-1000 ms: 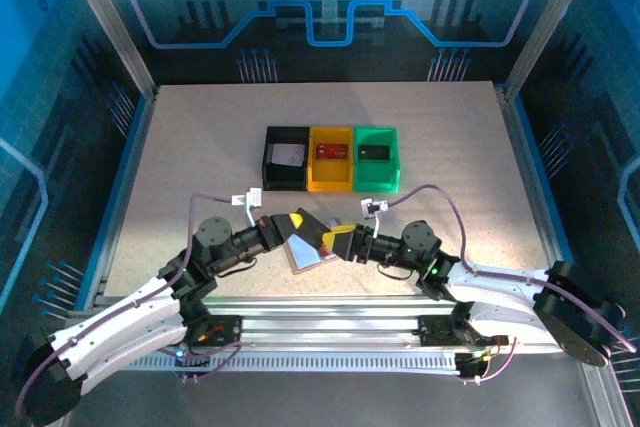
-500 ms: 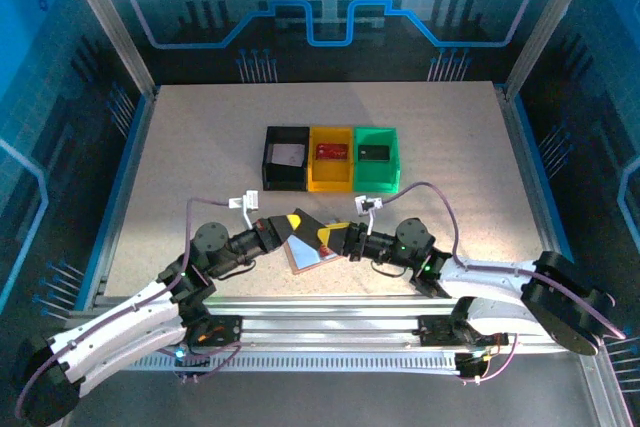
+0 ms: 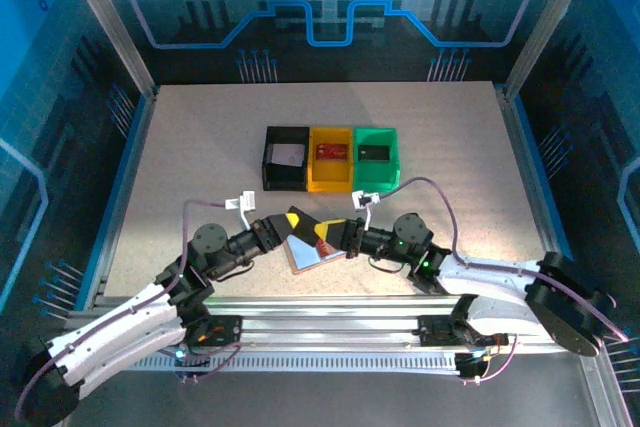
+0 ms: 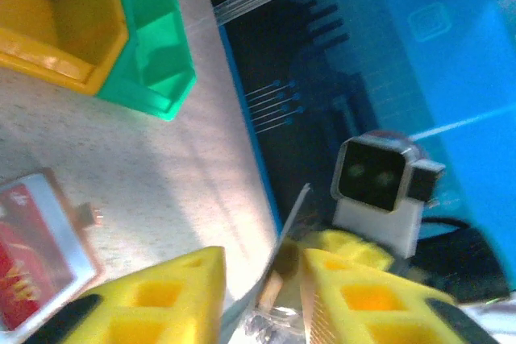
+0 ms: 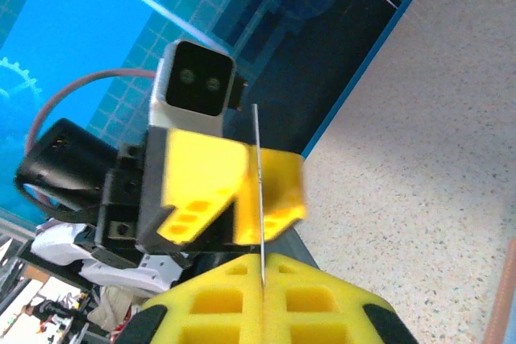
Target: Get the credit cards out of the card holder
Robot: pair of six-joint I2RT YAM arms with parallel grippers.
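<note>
A thin dark credit card (image 3: 306,224) is held flat above the table between the two grippers. My right gripper (image 3: 326,237) is shut on its near edge; in the right wrist view the card (image 5: 259,191) sticks straight out of the closed yellow fingertips of that gripper (image 5: 263,270). My left gripper (image 3: 294,219) stands open around the card's other end, its jaws apart on either side of the card (image 4: 284,239). The pinkish-tan card holder (image 3: 308,258) lies open on the table below them. In the left wrist view the card holder (image 4: 56,199) shows a red card in its pale pocket.
Behind the grippers a black bin (image 3: 286,158), a yellow bin (image 3: 331,159) and a green bin (image 3: 376,158) stand in a row, each with a card inside. The table's front edge is in front of both wrists.
My right gripper has closed on the card while creeping left. My left gripper, shut on the card before, has opened.
</note>
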